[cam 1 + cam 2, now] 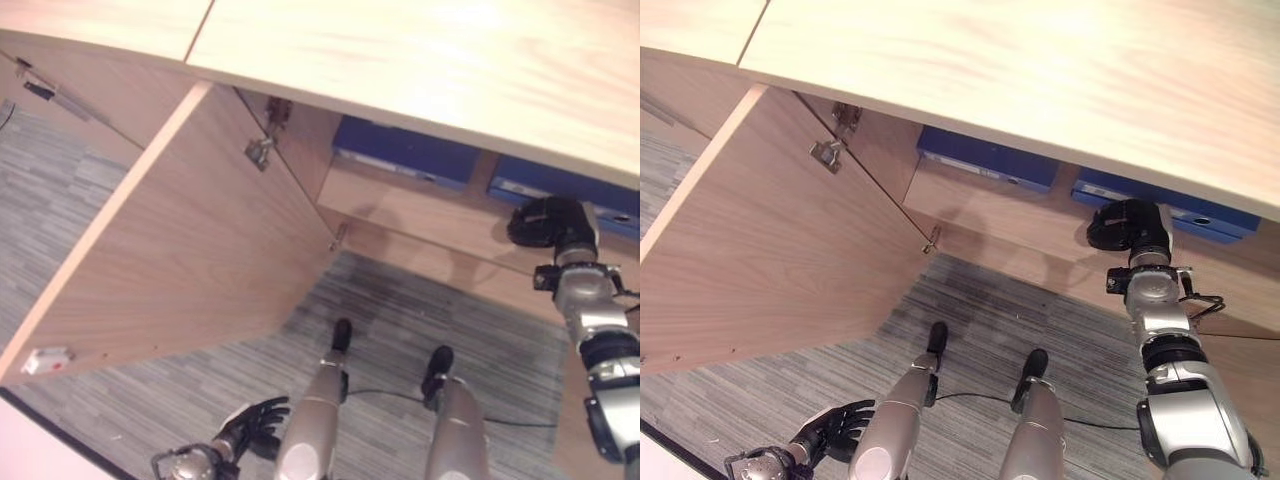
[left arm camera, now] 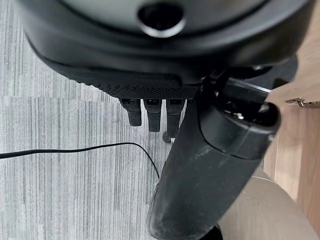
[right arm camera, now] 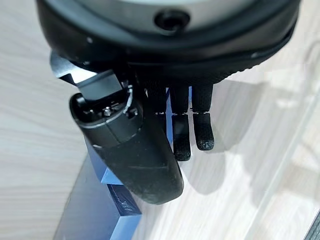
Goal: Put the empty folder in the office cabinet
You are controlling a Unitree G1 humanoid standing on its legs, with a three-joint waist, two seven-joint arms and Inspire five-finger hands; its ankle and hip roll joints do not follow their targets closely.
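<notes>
Placement looked nearly finished: the blue folder [image 3: 107, 202] lay on the cabinet shelf [image 1: 420, 215], the right hand [image 1: 545, 222] beside it with fingers curled, gripping nothing. Left hand [image 1: 250, 428] hung relaxed. Next: withdraw, shut the door [image 1: 190, 250].

Bright, even light from above washes out the cabinet top [image 1: 430, 60] to a pale glare. The shelf [image 1: 1040, 225] beneath lies in soft shade. In the right wrist view the hand [image 3: 150, 130] casts a faint shadow and looms blurred.
</notes>
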